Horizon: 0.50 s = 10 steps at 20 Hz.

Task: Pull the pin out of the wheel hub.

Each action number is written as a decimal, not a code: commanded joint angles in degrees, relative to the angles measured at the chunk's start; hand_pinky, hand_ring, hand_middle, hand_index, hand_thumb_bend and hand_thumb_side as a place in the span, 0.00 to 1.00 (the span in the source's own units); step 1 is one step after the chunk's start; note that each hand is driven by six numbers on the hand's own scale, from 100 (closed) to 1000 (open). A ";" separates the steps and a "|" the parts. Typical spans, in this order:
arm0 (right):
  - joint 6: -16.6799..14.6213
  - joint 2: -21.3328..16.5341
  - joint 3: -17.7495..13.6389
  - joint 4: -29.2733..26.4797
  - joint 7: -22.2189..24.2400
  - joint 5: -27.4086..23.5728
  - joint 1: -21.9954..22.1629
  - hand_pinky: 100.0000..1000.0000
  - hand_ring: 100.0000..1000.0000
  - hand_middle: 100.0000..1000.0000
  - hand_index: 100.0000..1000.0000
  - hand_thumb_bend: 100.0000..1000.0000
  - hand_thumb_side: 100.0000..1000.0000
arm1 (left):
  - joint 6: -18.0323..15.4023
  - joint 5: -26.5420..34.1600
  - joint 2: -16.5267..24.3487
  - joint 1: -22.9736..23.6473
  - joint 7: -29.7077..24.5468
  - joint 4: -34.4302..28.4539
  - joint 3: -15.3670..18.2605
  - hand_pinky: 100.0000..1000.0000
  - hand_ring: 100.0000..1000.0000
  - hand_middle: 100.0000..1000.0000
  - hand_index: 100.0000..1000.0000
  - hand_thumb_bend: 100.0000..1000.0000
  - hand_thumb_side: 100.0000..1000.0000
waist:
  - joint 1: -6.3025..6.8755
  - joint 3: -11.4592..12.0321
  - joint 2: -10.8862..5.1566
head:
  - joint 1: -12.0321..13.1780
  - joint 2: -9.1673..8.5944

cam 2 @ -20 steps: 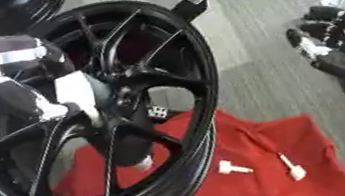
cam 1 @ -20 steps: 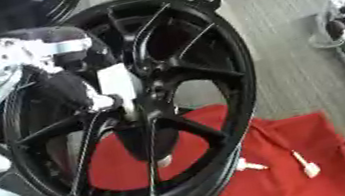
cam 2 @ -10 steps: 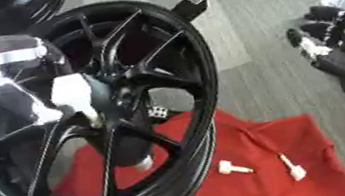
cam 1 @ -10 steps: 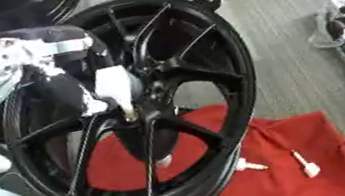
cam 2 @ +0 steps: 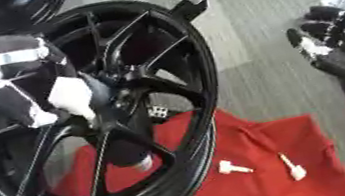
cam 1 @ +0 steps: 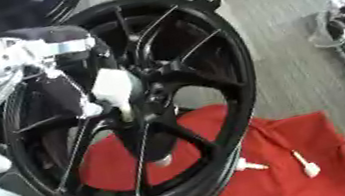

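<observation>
Left hand (cam 1: pixel 63 84): near the centre of the wheel hub (cam 1: pixel 139 111), fingers curled round a white pin (cam 1: pixel 114 91) whose lower tip was just left of and below the hub's centre. Right hand (cam 2: pixel 337 53): at the right edge, fingers relaxed and spread, holding nothing. Wheel hub: black, multi-spoke, standing tilted on its rim over a red cloth (cam 1: pixel 311 157). Two further white pins (cam 2: pixel 233 167) (cam 2: pixel 292 167) lay on the cloth, apart from each other, right of the rim.
</observation>
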 commanded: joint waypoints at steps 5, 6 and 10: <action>-0.06 -1.32 -0.36 -0.54 -0.20 0.00 -0.24 0.89 0.71 0.68 0.72 0.42 0.11 | 4.03 1.28 4.59 -2.49 -4.87 -4.68 5.33 0.72 0.65 0.53 0.34 0.07 0.00 | -0.17 0.05 -0.92 | -0.03 -0.11; -0.06 -1.32 -0.36 -0.54 -0.21 0.00 -0.24 0.89 0.71 0.68 0.72 0.42 0.11 | 4.01 1.55 5.09 -2.42 -4.87 -5.27 6.03 0.72 0.65 0.53 0.34 0.07 0.00 | -0.17 0.07 -0.91 | -0.02 -0.11; -0.06 -1.28 -0.38 -0.54 -0.22 0.01 -0.22 0.89 0.71 0.68 0.72 0.42 0.11 | 4.45 2.49 7.10 -1.30 -4.87 -7.30 9.46 0.71 0.65 0.52 0.34 0.03 0.00 | -0.21 0.17 -0.86 | -0.02 -0.11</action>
